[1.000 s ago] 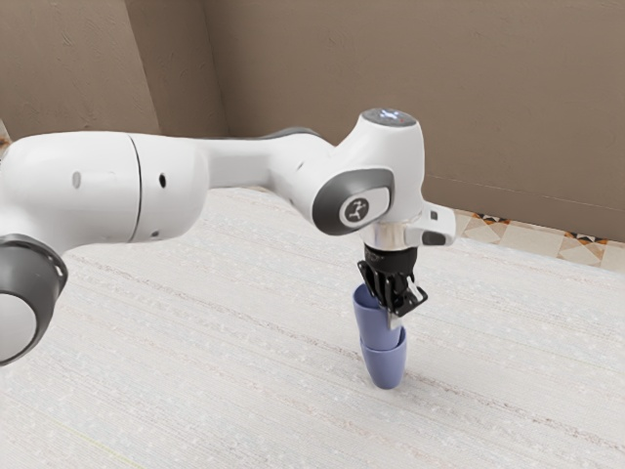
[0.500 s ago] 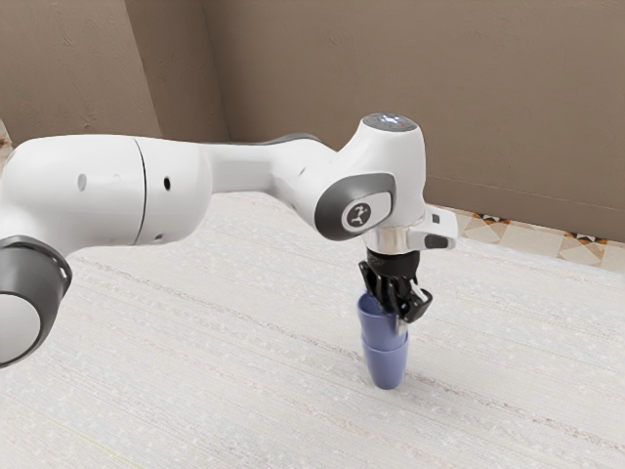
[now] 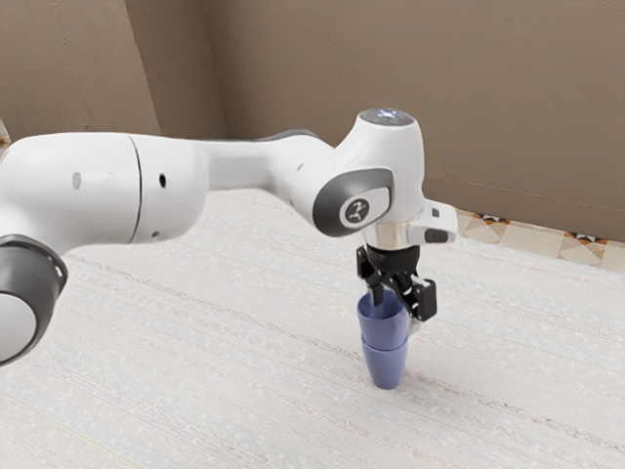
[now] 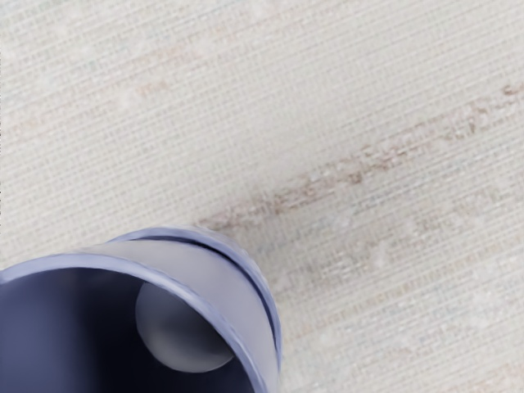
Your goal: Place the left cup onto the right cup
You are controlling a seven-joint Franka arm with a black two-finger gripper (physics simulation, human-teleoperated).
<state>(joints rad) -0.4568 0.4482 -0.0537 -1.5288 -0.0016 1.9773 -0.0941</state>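
Upper cup [image 3: 379, 322] nested upright in the lower cup [image 3: 387, 367], which stands on the table [image 3: 195, 381]. Gripper [image 3: 395, 291] directly above the lower cup, fingers spread apart.

The top cup [image 3: 380, 320] sits nested in the bottom cup [image 3: 387, 369], which stands on the table [image 3: 195, 381]. The gripper [image 3: 398, 291] hangs at their 12 o'clock, close over the rim.
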